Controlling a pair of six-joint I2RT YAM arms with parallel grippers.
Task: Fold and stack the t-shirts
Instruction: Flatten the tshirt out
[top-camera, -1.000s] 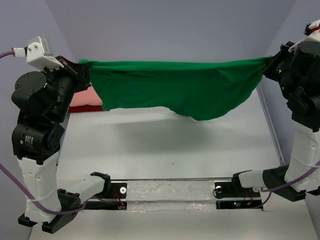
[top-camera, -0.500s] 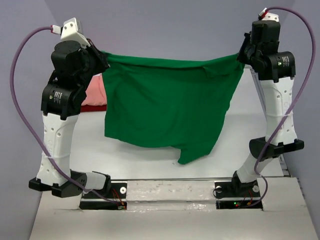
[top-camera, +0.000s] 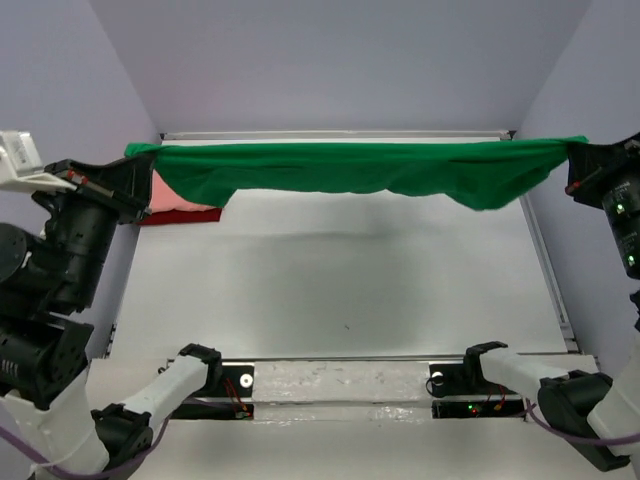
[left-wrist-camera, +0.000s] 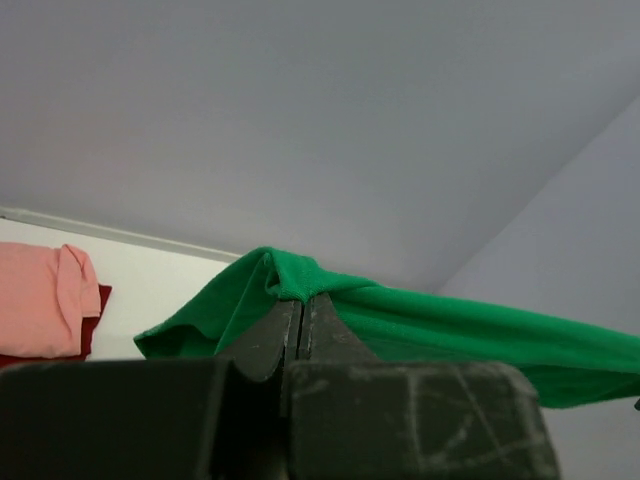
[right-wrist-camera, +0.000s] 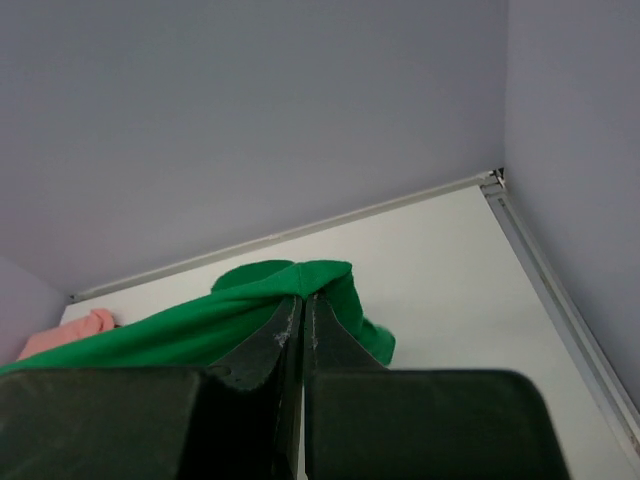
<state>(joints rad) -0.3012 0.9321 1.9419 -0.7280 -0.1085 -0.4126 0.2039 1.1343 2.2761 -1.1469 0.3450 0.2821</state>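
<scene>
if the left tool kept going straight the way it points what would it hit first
Past the green t-shirt it pinches, the left tool seems aimed at the grey back wall, though depth is unclear.

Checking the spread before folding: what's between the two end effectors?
Only the green t-shirt, stretched in the air from left end effector to right end effector; the top external view shows it.

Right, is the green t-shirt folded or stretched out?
Stretched out: green t-shirt spans between left gripper and right gripper, each shut on an end.
</scene>
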